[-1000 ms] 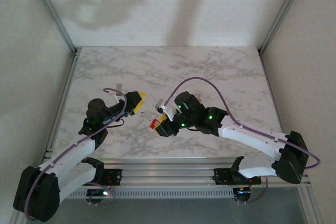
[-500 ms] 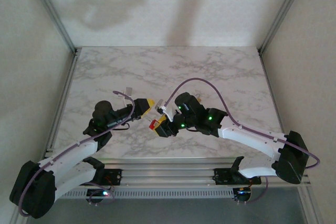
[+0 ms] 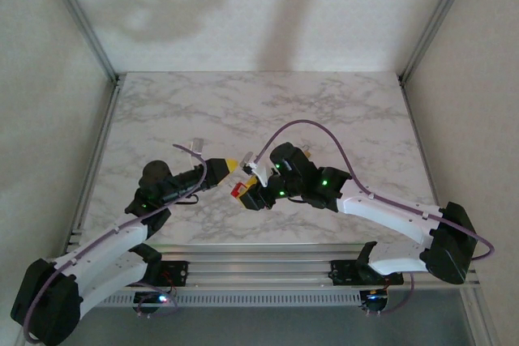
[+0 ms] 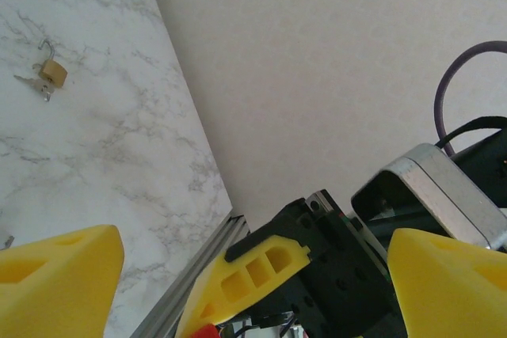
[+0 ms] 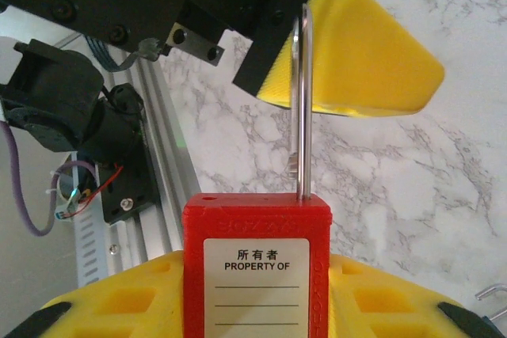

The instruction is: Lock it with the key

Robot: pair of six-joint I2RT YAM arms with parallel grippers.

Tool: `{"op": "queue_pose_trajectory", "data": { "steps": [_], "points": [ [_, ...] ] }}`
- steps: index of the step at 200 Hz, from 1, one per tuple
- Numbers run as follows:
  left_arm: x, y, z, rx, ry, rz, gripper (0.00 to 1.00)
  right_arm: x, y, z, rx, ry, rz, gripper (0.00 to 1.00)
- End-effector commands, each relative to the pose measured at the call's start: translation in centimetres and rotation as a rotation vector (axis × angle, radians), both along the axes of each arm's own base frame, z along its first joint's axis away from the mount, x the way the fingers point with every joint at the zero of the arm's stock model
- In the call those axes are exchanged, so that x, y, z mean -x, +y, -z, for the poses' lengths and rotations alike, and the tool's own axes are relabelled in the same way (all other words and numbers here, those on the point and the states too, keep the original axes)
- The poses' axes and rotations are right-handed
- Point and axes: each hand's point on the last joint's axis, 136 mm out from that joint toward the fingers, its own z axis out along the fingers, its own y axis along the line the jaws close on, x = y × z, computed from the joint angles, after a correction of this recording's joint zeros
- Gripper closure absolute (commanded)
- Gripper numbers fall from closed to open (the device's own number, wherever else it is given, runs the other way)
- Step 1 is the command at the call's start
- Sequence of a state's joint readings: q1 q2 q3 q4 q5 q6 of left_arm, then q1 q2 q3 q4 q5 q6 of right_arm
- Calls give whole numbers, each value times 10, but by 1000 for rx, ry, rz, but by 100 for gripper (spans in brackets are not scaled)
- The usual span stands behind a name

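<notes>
**Right gripper** (image 3: 247, 194): it is closed on the red padlock (image 5: 257, 267). In the right wrist view its yellow fingers (image 5: 119, 302) clamp the lock body from both sides at the bottom of the frame, with the white "PROPERTY OF" label facing the camera.

**Task object:** in the top view the red padlock sits just below the centre of the frame, above the marble table (image 3: 324, 103) and between the two arms. Its shackle (image 5: 301, 100) stands raised. One leg is seated at the right of the body, and the hole at the left of the body is empty.

**Left gripper** (image 3: 227, 166): its jaws stand wide apart and hold nothing. In the left wrist view its two yellow fingertips (image 4: 59, 282) occupy the lower left and lower right corners, with the right gripper's black body and yellow finger seen between them. In the top view the two grippers are just beside each other, tip to tip. It cannot be told whether they touch.

**Other items:** a small brass padlock (image 4: 52, 72) with keys (image 4: 32, 83) attached lies on the marble at the upper left of the left wrist view, well apart from both grippers. An aluminium rail (image 4: 190, 282) borders the table edge below a plain wall (image 4: 333, 61).
</notes>
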State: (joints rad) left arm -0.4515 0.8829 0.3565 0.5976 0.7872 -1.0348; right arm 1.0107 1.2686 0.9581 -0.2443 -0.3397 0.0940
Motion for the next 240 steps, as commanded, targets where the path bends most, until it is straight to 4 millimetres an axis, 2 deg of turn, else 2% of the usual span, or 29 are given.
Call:
{"op": "queue_pose_trajectory", "data": {
  "steps": [1,46,64,101,240],
  "points": [
    [11,-2,-3,-4,-38,34,16,-3,3,-3,-13,-16,15,100],
    [15,1,8,-31,-22,27,27,-6,0,-6,-20,-28,36,100],
    [14,2,11,-42,-20,19,42,-7,-1,-6,-21,-29,39,100],
    [11,4,17,-78,-16,2,56,-6,-2,-8,-31,-28,41,100],
    [4,5,20,-146,-12,-22,86,-8,-4,-5,-14,-31,48,100]
  ]
}}
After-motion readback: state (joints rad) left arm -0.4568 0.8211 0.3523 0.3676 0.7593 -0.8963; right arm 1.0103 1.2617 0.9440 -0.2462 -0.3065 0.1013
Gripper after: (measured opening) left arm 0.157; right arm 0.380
